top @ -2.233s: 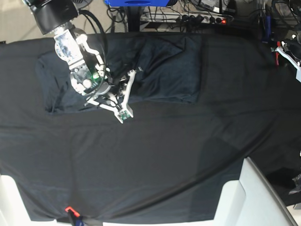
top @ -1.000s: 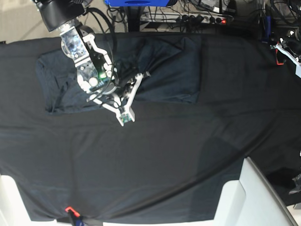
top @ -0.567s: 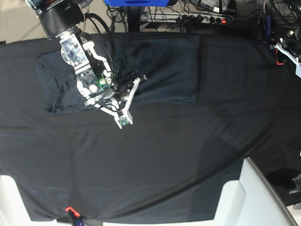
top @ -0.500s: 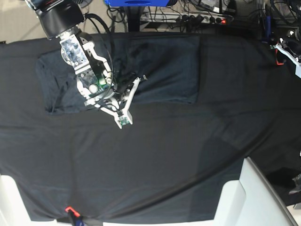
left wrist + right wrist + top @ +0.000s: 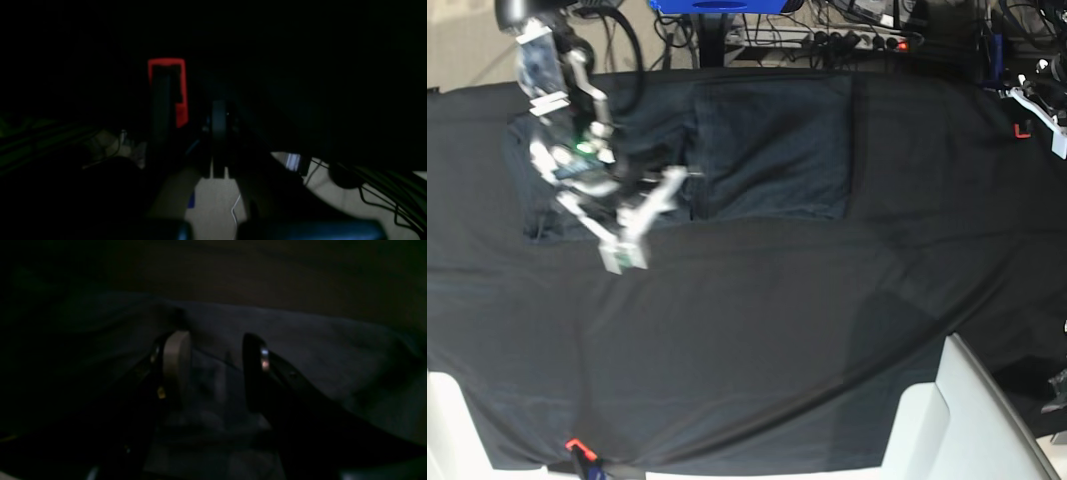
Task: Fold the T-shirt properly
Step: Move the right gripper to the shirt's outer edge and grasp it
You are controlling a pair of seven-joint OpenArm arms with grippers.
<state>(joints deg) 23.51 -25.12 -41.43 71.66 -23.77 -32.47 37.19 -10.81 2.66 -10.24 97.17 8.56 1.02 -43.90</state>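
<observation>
T-shirt (image 5: 767, 150) lying partly folded at the tablecloth's (image 5: 777, 350) far left, right gripper (image 5: 213, 370) over its left part, jaws parted, empty, left gripper (image 5: 218, 140) closed at the table's right edge

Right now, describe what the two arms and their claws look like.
The right arm is silver-white metal with black cables looping along it and a green light near the wrist; its claw has dark fingers. Of the left arm only a white piece and dark parts show at the edge; its claw looks dark.
</observation>
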